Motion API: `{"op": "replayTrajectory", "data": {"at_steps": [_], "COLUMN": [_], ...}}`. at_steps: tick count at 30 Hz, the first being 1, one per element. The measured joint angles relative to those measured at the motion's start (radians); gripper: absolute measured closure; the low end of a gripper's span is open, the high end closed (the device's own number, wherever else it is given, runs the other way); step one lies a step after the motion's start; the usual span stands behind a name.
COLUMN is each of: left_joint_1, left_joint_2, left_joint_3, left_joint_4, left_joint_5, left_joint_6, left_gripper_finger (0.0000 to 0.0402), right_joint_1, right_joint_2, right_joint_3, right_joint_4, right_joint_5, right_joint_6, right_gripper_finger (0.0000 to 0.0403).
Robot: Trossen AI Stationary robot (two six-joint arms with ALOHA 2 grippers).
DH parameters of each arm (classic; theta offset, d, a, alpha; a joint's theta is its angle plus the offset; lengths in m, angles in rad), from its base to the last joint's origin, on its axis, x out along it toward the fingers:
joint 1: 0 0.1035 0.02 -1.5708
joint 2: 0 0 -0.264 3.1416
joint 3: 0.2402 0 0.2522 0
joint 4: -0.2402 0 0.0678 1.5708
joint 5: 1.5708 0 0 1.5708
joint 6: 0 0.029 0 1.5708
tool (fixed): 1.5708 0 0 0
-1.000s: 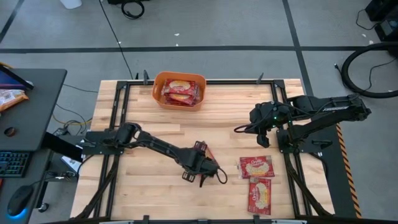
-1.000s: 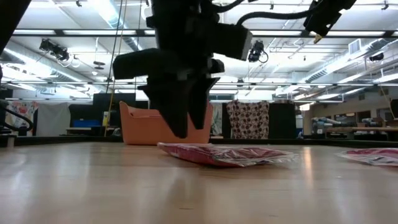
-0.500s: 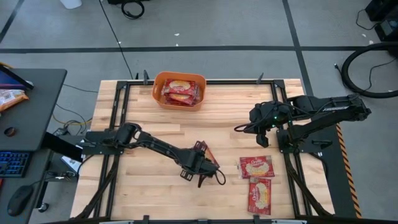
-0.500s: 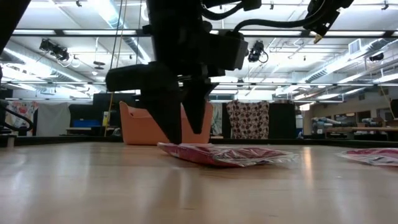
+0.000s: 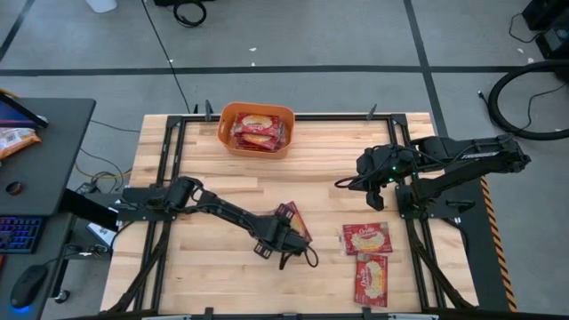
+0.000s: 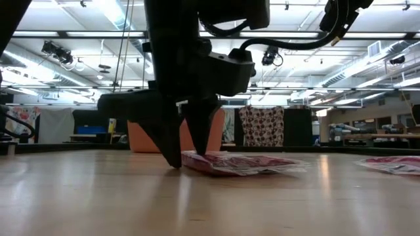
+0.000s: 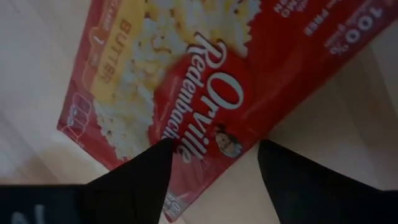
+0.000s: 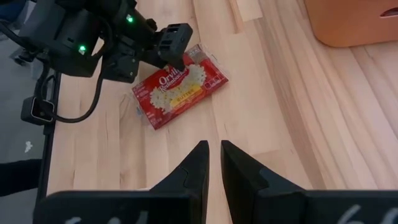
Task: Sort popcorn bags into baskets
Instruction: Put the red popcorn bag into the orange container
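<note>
The left tool has dropped to the desk, jaws wide and straddling the near edge of a popcorn bag (probably touching, nothing gripped yet). Basket sits well apart; right tool waits, nearly closed, empty.

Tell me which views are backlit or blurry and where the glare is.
Low view: the left gripper is a black silhouette against bright ceiling lights, and the table shows a soft sheen. Left wrist view: the popcorn bag is close and slightly soft, with pale glare on the wood. High view: evenly lit.
</note>
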Motion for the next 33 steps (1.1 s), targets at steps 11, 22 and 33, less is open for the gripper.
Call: {"op": "replayTrajectory", "data": {"at_steps": [11, 22, 33], "left_joint_1": [0.0, 0.019, 0.159], "left_joint_2": [0.0, -0.036, -0.214], "left_joint_3": [0.0, 0.043, 0.043], "left_joint_4": [0.021, -0.186, -0.384], "left_joint_5": [0.019, -0.002, -0.278], "left_joint_6": [-0.094, -0.418, -0.445], "left_gripper_finger": [0.0346, 0.0397, 0.04], "right_joint_1": [0.0, 0.0, 0.0], "right_joint_2": [0.0, 0.0, 0.002], "right_joint_3": [0.0, 0.0, 0.0], "right_joint_4": [0.0, 0.0, 0.065], "right_joint_5": [-0.002, 0.021, 0.029], "right_joint_6": [0.0, -0.024, -0.043], "right_gripper_finger": [0.0356, 0.0356, 0.0356]}}
